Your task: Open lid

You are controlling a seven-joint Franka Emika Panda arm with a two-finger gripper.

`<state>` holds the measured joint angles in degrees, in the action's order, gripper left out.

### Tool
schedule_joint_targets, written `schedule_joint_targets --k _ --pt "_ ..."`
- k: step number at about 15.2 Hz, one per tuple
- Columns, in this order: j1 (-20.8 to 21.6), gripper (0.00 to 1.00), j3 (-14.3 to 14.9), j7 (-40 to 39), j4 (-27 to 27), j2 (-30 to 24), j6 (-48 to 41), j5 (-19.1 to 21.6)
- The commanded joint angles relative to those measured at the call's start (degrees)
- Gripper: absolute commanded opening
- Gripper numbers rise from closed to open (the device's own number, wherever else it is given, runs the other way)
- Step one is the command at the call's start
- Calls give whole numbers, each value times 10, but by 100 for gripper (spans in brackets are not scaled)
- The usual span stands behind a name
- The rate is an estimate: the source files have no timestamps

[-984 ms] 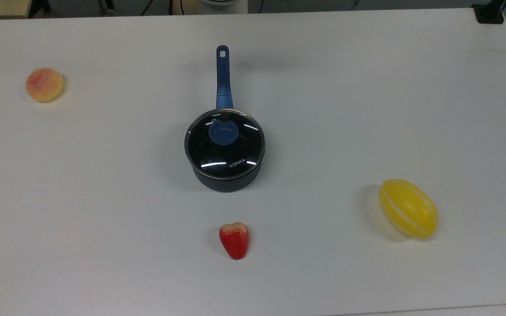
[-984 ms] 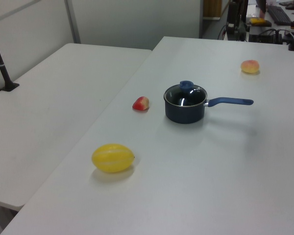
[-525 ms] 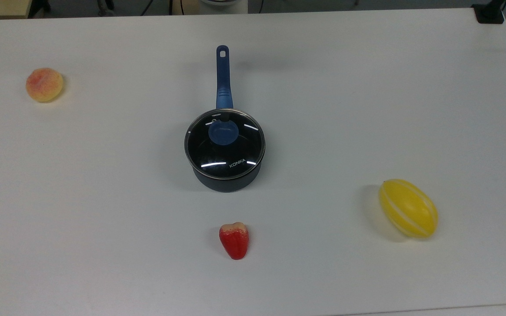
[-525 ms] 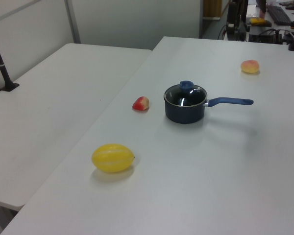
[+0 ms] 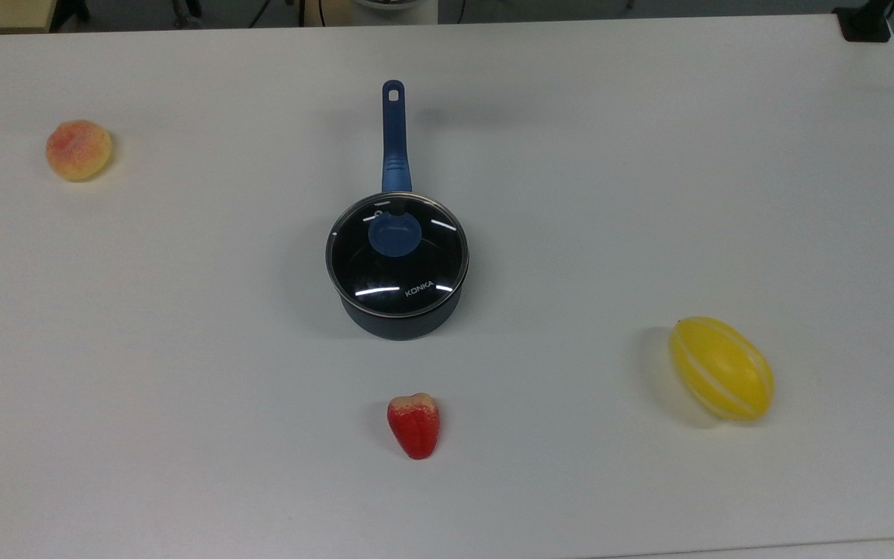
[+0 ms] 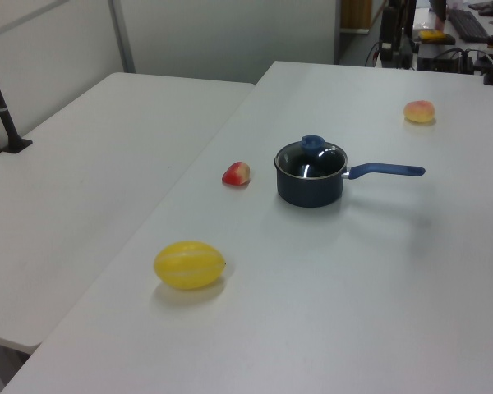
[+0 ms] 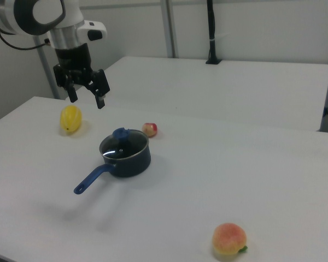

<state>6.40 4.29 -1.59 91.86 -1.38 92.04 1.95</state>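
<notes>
Nearest in the top view, a red fruit [image 5: 414, 425] lies on the white bench [image 5: 649, 155], just below the pan. A yellow melon [image 5: 721, 368] sits well off toward the top view's right, a peach [image 5: 78, 149] far toward the top view's upper left.

Mid-bench stands the saucepan [image 5: 400, 322], its long blue handle [image 5: 393, 136] pointing toward the top view's upper edge. The lid [image 5: 397, 255] is seated flat on the pan rim, metal band all round, with the blue knob [image 5: 394, 235] at its centre. Lid not yet lifted.

In the right view the gripper [image 7: 86, 94] hangs high above the bench, toward the right view's left of the pan and well apart from the knob. Jaws stand apart, nothing between them, pointing down.

Judgement: approach phase; descent and centring over the knob remain. Risks:
- Off-centre descent puts a finger on the glass rather than astride the knob, which may tilt the lid or shove the pan.
- The knob is smooth and rounded; a shallow grip could slip on the lift.
- A slanted pull may catch the rim and drag the pan.
</notes>
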Motion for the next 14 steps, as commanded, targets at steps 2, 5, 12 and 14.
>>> schedule_joint_targets --k 2,5,12,14 --pt "6 100 5 -8 5 19 10 11" --pt "6 100 5 -4 6 34 52 11" --pt "6 100 5 75 8 85 176 9" --pt "8 100 5 110 12 104 209 4"
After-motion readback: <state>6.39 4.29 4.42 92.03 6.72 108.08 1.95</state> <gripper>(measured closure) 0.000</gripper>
